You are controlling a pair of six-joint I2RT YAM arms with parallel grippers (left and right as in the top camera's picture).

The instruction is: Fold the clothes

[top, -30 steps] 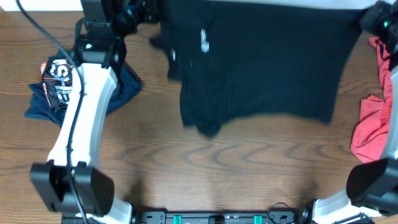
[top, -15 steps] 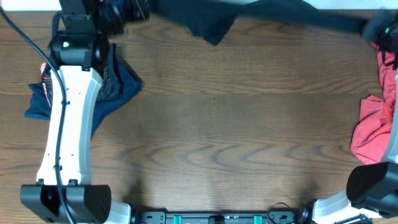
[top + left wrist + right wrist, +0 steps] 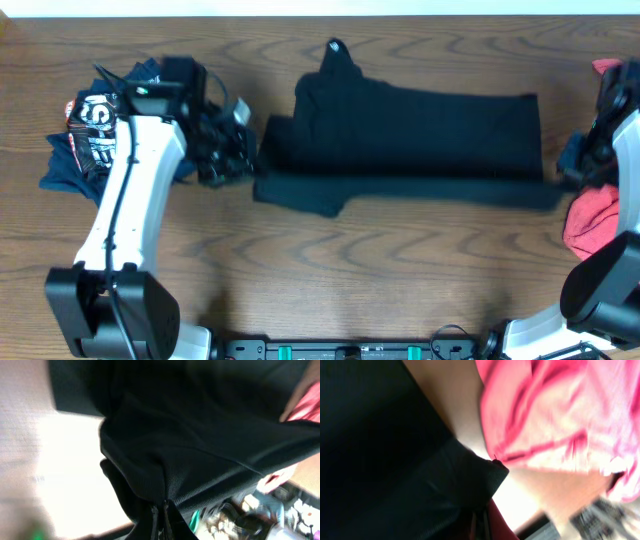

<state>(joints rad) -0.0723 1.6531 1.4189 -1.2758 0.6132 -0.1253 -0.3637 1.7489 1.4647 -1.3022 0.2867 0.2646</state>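
The black T-shirt lies stretched across the middle of the table, with a doubled band along its near edge. My left gripper is at the shirt's left end, shut on the black fabric; the closed fingers pinch a fold in the left wrist view. My right gripper is at the shirt's right end, shut on the black cloth in the right wrist view.
A navy and printed garment lies bunched at the left, behind my left arm. A red garment lies at the right edge beside my right gripper; it also shows in the right wrist view.
The shirt was held up at the far edge of the table. Both grippers have come forward and down, and the shirt now lies across the middle with its near edge still held up.
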